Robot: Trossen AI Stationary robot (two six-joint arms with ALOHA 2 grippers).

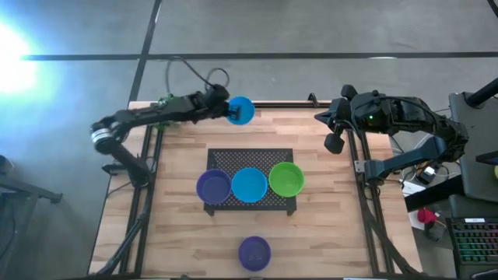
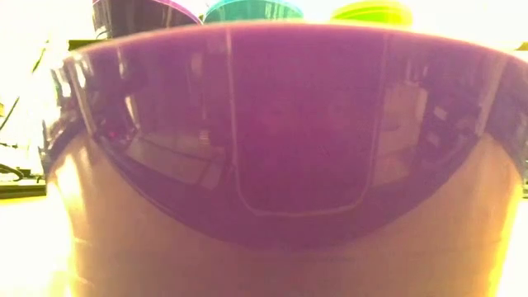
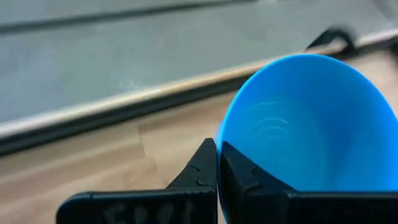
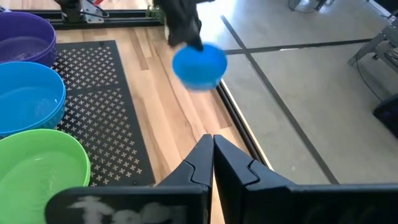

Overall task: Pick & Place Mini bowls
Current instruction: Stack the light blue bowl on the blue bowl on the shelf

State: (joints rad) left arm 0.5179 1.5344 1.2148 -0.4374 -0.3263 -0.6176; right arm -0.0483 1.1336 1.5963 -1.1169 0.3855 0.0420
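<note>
Left gripper [image 1: 228,109]: pinching rim of a blue mini bowl [image 1: 241,110], tilted, above the surface's far edge. Right gripper [image 4: 213,155]: fingers pressed together, far right corner. Black mesh mat [image 1: 233,159]: purple bowl [image 1: 213,187], blue bowl [image 1: 249,185], green bowl [image 1: 286,179] in a row. Second purple bowl [image 1: 254,252]: near edge of surface [image 1: 179,225].

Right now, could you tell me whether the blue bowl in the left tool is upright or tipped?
Tipped: the blue bowl hangs on its side, rim pinched by the left tool.
</note>
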